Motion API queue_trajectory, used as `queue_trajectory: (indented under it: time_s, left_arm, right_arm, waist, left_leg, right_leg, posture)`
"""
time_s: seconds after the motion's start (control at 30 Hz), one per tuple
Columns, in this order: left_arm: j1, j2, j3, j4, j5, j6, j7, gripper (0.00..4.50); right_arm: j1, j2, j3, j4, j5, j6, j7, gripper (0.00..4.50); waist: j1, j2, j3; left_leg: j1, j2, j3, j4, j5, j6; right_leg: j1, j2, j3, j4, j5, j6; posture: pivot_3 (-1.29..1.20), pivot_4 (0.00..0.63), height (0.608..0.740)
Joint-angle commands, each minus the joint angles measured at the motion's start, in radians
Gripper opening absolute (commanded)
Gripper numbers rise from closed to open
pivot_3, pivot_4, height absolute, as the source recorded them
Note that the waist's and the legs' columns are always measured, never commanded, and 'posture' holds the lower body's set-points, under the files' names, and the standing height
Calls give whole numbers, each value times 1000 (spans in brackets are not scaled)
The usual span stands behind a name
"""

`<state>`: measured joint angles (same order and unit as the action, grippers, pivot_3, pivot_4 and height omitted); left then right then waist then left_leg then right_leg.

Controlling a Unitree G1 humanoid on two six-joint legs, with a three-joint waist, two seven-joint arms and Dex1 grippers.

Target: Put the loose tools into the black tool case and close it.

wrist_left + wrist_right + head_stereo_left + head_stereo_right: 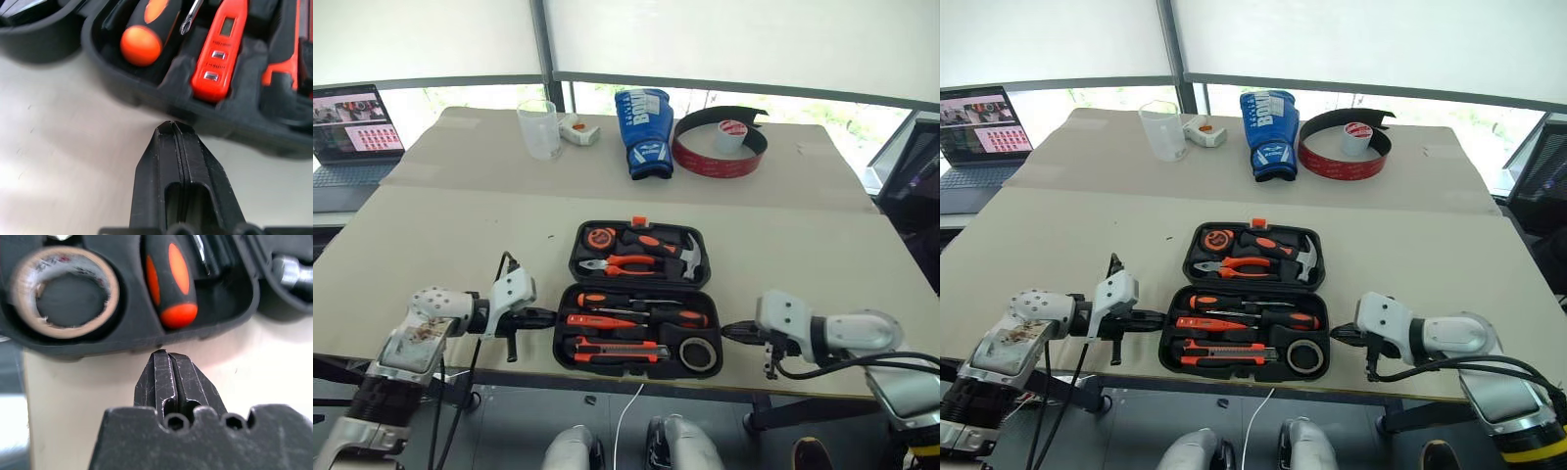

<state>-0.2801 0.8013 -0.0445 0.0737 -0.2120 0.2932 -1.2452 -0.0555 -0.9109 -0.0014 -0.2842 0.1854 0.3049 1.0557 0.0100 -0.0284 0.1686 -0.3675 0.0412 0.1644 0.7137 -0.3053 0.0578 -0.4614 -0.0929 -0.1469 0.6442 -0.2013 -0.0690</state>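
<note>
The black tool case [562, 328] lies open near the table's front edge. Its near half holds two screwdrivers [607, 301], a slim orange tool [597, 321], the utility knife [617, 350] and a pale tape roll [698, 353]. The far half holds pliers [622, 263] and a hammer [685, 257]. My left gripper [540, 316] is shut and empty, pointing at the case's left wall with a small gap, as the left wrist view [172, 128] shows. My right gripper [732, 333] is shut and empty just off the right wall; in the right wrist view [166, 355] it faces a screwdriver handle.
At the back of the table stand a blue boxing glove [643, 132], a red-and-black band [705, 162] around a tape roll, a clear cup [539, 128] and a small white object [579, 129]. A laptop [352, 127] sits far left. The case is close to the table's front edge.
</note>
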Motion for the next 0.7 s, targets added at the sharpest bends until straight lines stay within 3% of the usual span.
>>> queue_trajectory:
  time_s: [0.03, 0.13, 0.17, 0.33, 0.37, 0.47, 0.67, 0.7]
  left_arm:
    - [-70, 39, 74, 130, -20, 105, 53, 1152]
    - [-207, 8, 112, 232, -74, 271, 113, 2478]
    - [-257, -10, 121, 257, -92, 332, 132, 2646]
    - [-440, -98, 105, 330, -119, 541, 217, 4330]
    - [-475, -119, 97, 355, -117, 571, 234, 4435]
    - [-579, -205, 88, 453, -110, 624, 300, 4435]
    - [-636, -275, 75, 564, -86, 570, 350, 4435]
    - [-638, -282, 74, 576, -83, 562, 358, 3925]
  right_arm:
    - [-61, -18, -106, 14, 96, 143, -18, 1163]
    - [-199, 25, -128, 65, 174, 310, -68, 2316]
    - [-252, 46, -127, 88, 197, 367, -89, 2521]
    - [-468, 148, -64, 235, 199, 556, -194, 4195]
    - [-513, 176, -50, 282, 189, 581, -222, 4378]
    - [-630, 256, -3, 439, 157, 620, -277, 4378]
    - [-706, 317, 22, 596, 112, 611, -337, 4378]
    - [-710, 320, 24, 605, 112, 617, -338, 3875]
  waist:
    - [-1, 0, 0]
    - [-2, 0, 0]
    - [-1, -1, 0]
    - [1, -1, 0]
    - [0, -1, 0]
    - [-3, -1, 0]
    - [-16, -1, 0]
    - [-18, -1, 0]
  left_leg:
    - [0, 0, 0, 0, 0, 0]
    - [1, 2, 0, 0, 1, -1]
    - [1, 2, -1, 0, 1, -1]
    - [-1, 1, -1, 1, 2, -2]
    - [-1, 1, -1, 1, 2, -2]
    - [-2, -2, 0, 0, 2, -2]
    - [-4, -5, 1, -1, 2, -1]
    - [-4, -5, 1, -1, 2, -2]
  right_leg:
    - [0, 0, 0, 0, 0, 0]
    - [0, 1, -1, 2, 0, 1]
    - [0, 1, -1, 2, 0, 1]
    - [0, 2, -2, 3, 1, 0]
    - [0, 2, -2, 3, 1, 0]
    - [0, 2, -3, 3, 5, -8]
    - [-2, 0, -3, 3, 5, -8]
    - [-2, 0, -3, 3, 5, -7]
  posture:
    - [0, 150, 727]
    - [0, 150, 727]
    - [0, 150, 727]
    - [0, 150, 727]
    - [0, 150, 727]
    - [0, 150, 727]
    - [0, 150, 727]
    - [0, 150, 727]
